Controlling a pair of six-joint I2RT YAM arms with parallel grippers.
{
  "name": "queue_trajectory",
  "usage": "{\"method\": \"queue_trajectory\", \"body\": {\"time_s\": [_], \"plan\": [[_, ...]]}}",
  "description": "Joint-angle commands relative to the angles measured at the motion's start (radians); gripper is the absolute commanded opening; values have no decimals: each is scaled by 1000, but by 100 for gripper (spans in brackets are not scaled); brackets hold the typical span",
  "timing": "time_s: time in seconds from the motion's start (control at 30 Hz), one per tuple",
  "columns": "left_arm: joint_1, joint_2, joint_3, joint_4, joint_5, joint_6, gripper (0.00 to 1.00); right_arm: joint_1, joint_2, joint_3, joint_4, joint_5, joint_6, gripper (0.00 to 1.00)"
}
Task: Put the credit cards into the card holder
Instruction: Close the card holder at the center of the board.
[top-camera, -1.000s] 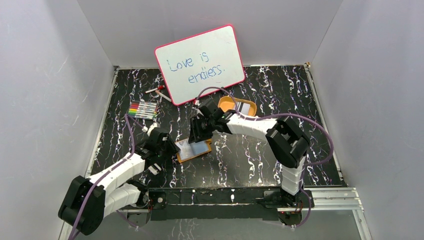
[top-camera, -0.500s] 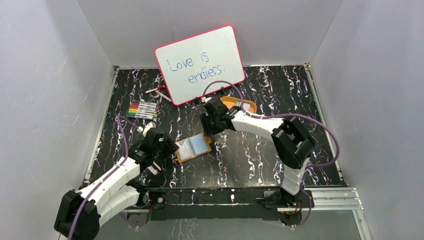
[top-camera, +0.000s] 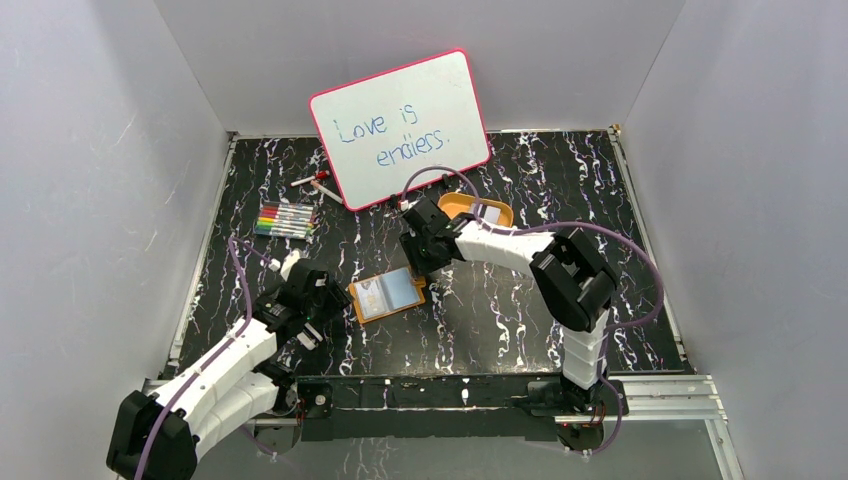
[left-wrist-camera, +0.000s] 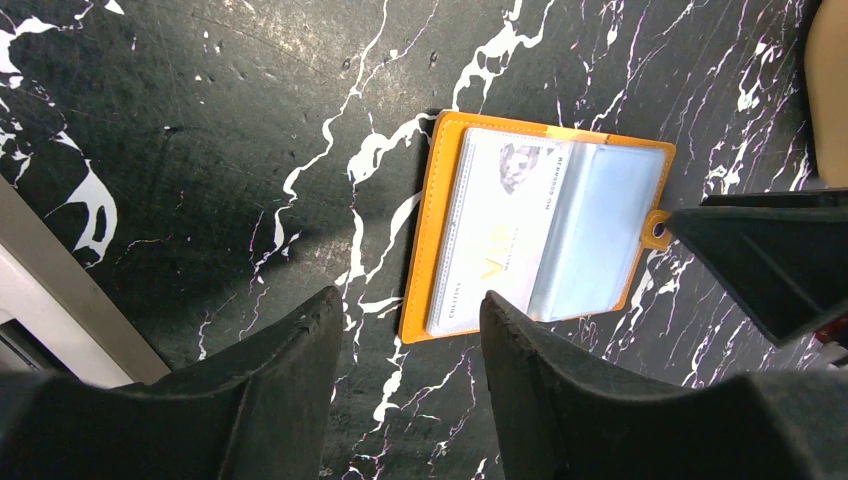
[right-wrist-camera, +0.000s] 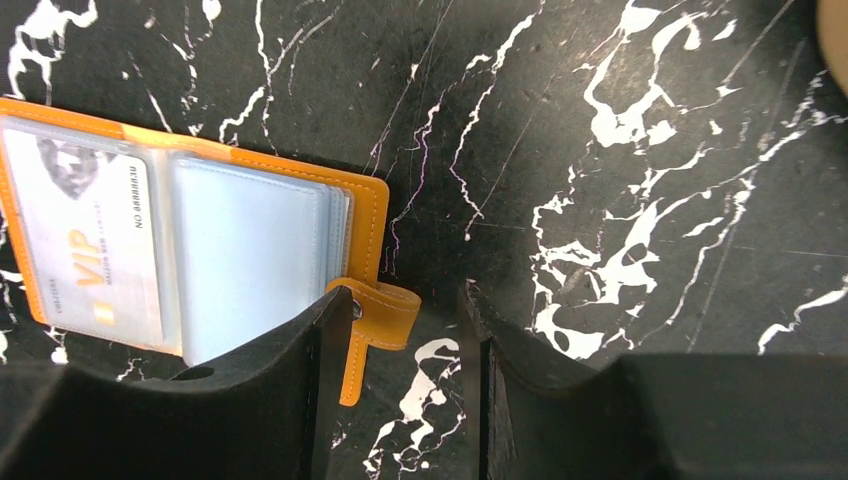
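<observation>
The card holder lies open and flat on the black marble table, orange-tan with clear sleeves. A whitish credit card marked VIP sits in one sleeve, and a pale blue one in the sleeve beside it. My left gripper is open and empty, just off the holder's near-left edge. My right gripper is open at the holder's far-right corner. The snap strap lies on the table between its fingers, unpinched. The holder fills that view's left side.
An orange oval tray with a grey card-like item stands behind the right gripper. A pink-framed whiteboard leans on the back wall. Several coloured markers lie at the back left, with a loose pen near the board.
My left gripper opened but barely moved, staying beside the holder. The right gripper moved down and away from over the holder toward its far-right corner. The holder now lies flat.
</observation>
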Motion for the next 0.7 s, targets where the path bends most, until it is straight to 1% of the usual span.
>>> {"method": "queue_trajectory", "body": {"time_s": [0.0,0.23,0.33,0.43,0.67], "plan": [[1,-5,21,-29,-22,-6,51,13,-102,4,18,64,-9,52],[1,5,20,-23,-18,-4,51,72,-65,46,-52,159,-63,53],[1,8,17,-19,-13,-3,51,91,-22,81,-83,172,-84,56],[1,15,16,-14,-10,-2,51,102,15,110,-117,195,-96,57],[1,27,19,-4,-5,4,51,105,63,116,-124,229,-125,58]]}}
